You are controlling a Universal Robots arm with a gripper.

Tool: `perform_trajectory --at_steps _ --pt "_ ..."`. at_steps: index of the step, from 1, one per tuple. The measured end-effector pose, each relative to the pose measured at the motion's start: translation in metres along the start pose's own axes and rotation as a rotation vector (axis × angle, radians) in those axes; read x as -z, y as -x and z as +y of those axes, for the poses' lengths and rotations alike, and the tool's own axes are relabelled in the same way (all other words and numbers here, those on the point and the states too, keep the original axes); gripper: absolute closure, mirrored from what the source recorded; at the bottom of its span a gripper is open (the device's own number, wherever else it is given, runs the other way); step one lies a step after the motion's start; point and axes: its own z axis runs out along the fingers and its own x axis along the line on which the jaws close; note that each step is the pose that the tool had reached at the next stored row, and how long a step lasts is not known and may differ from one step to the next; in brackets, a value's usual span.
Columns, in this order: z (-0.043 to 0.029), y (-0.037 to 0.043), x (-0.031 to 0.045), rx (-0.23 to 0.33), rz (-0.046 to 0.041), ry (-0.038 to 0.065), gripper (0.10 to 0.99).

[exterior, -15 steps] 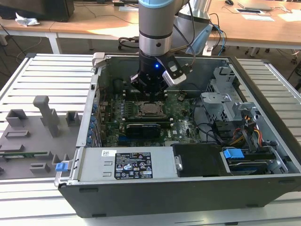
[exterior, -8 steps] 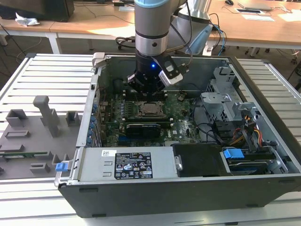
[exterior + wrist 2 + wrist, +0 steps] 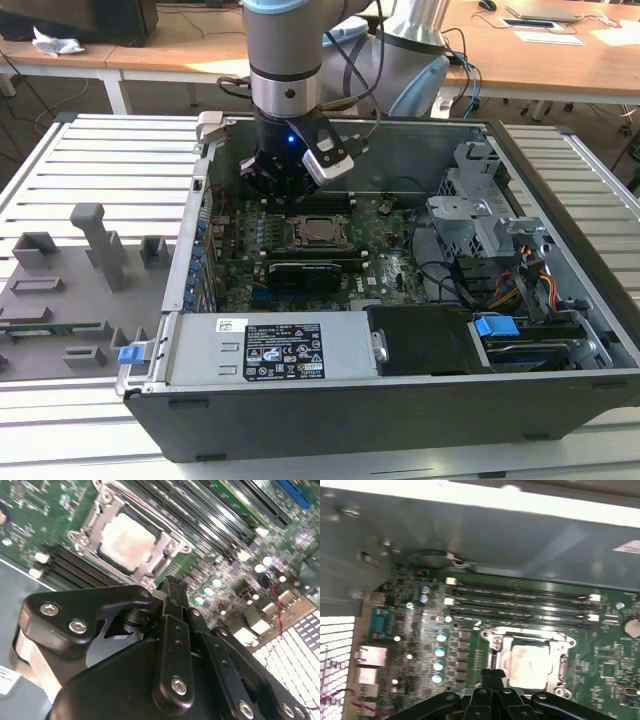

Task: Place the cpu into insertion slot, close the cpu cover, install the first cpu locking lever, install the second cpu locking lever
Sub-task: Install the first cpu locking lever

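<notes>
The small square tan-beige cpu [image 3: 127, 540] sits in the black insertion slot [image 3: 150, 526] on the green circuit board [image 3: 35, 515]. The silver-grey metal cpu cover [image 3: 106, 505] frames it. The black fingers [image 3: 172, 610] are pressed together, holding nothing, just beside the slot.

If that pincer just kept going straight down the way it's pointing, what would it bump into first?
Most likely the cpu cover, at its edge beside the cpu; the pincer points there. Depth is unclear, so it could be the green board instead.
</notes>
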Motion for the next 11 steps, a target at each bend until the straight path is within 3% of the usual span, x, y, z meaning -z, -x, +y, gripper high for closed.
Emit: perform_trajectory --at_steps 2,4,5,7,8,10,11 --pt "0.0008 -0.0078 0.0003 0.0 -0.0004 0.004 0.98" --pt "0.0012 -0.0116 0.0005 -0.001 -0.0023 0.02 0.98" --pt "0.0014 -0.014 0.0006 -0.002 -0.0054 0.047 0.98" --pt "0.0017 -0.0165 0.0007 -0.003 -0.009 0.08 0.98" --pt "0.0018 -0.0183 0.0008 -0.005 -0.0123 0.111 0.98" --pt "0.002 -0.0195 0.0008 -0.006 -0.0157 0.146 0.98" --pt "0.002 -0.02 0.0008 -0.008 -0.0189 0.177 0.98"
